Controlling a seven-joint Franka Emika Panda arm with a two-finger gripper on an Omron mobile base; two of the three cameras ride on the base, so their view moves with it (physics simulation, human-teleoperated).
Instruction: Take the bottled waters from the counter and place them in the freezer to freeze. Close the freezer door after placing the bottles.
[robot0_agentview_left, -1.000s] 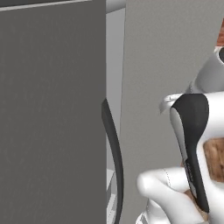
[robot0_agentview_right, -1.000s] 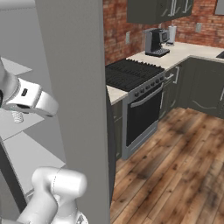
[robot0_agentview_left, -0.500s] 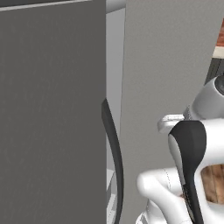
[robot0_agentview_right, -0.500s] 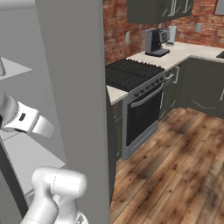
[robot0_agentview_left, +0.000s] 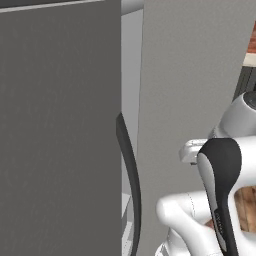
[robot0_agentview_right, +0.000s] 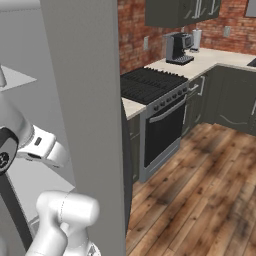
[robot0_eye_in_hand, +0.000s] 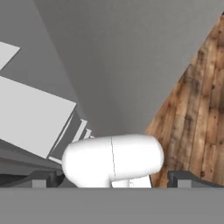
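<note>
Room: rendered kitchen; red brick wall (robot0_agentview_right: 134, 30) at 12 o'clock in right base view; wood-plank floor (robot0_agentview_right: 200, 190) at 4 o'clock, glossy brown boards
Freezer: freezer (robot0_agentview_left: 60, 125) flat matte grey, boxy; freezer door (robot0_agentview_left: 190, 75) a plain grey slab standing ajar, seen edge-on in right base view; door handle (robot0_agentview_left: 131, 185) a dark curved bar at 6 o'clock in left base view; pale shelves (robot0_eye_in_hand: 35, 113) inside, thin flat panels, at 9 o'clock in hand view
Bottles: bottled waters cannot be made out in any view; whether they sit inside the freezer cannot be told
Counter: counter (robot0_agentview_right: 210, 55) beige speckled slab at 1 o'clock in right base view; grey and black coffee machine (robot0_agentview_right: 177, 48) on it; black stove (robot0_agentview_right: 150, 85) with ridged grates beside it
Gripper: gripper (robot0_eye_in_hand: 111, 179) empty; dark fingertips (robot0_eye_in_hand: 183, 178) spread wide apart at 6 o'clock in hand view, looking down at shelf edges and floor
Risk: door not yet shut; arm sits in the opening, so swinging the door could pinch it; a push off the handle may slide along the smooth panel and leave the door ajar; base close to the fridge, elbow may clip the door edge
</note>
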